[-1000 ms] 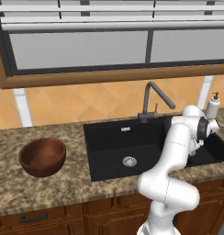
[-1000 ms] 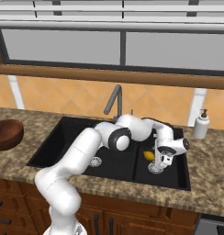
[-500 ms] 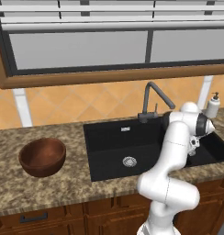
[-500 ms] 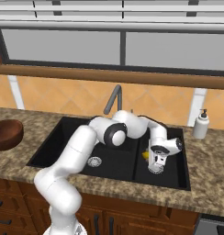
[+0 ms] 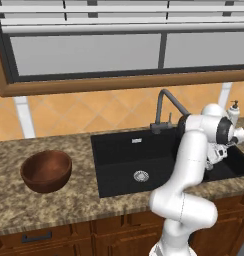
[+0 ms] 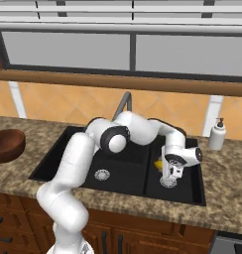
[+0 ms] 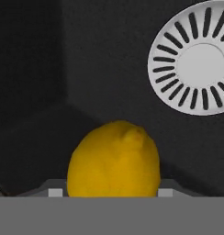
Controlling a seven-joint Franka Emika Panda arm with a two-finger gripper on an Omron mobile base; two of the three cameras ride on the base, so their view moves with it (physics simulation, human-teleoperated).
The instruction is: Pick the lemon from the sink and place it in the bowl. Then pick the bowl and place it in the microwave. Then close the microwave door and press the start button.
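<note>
Jaws have narrowed onto the lemon (image 7: 114, 159) since a second ago, so you now see the gripper (image 7: 113, 193) pinching it low in the sink's (image 6: 124, 174) right basin, drain (image 7: 197, 58) at two o'clock, ready for lifting toward the bowl (image 5: 46, 171).

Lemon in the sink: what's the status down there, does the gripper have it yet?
Gripper down in the sink's right basin, closing around the lemon. Lemon not lifted yet. Bowl waiting on the counter, left of sink. Nothing in the way.
</note>
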